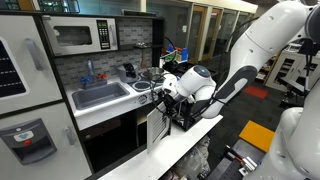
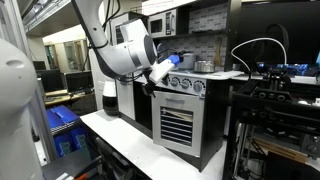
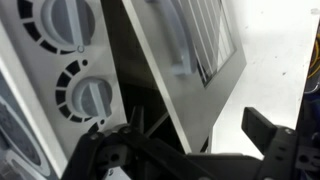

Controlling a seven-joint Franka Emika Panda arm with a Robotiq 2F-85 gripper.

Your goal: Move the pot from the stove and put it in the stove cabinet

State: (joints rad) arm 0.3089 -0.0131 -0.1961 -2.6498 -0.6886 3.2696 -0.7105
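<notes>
The small silver pot [image 2: 203, 66] sits on the white stove [image 2: 190, 73], above its row of knobs [image 3: 88, 96]. Below is the stove cabinet, whose white door with a slatted window [image 2: 178, 125] [image 3: 195, 45] stands ajar in the wrist view, with a dark gap behind its edge. My gripper [image 3: 185, 125] is open at the front of the stove, just below the knobs, and the door's free edge lies between its fingers [image 3: 262, 135]. Both exterior views show the gripper [image 1: 172, 100] [image 2: 152, 84] up against the cabinet front. Nothing is held.
A grey sink [image 1: 100, 95] with a silver faucet lies beside the stove, with a microwave [image 1: 80, 36] above. A white table surface [image 2: 120, 135] runs in front of the toy kitchen. Dark equipment racks [image 2: 275, 100] stand close to the kitchen's side.
</notes>
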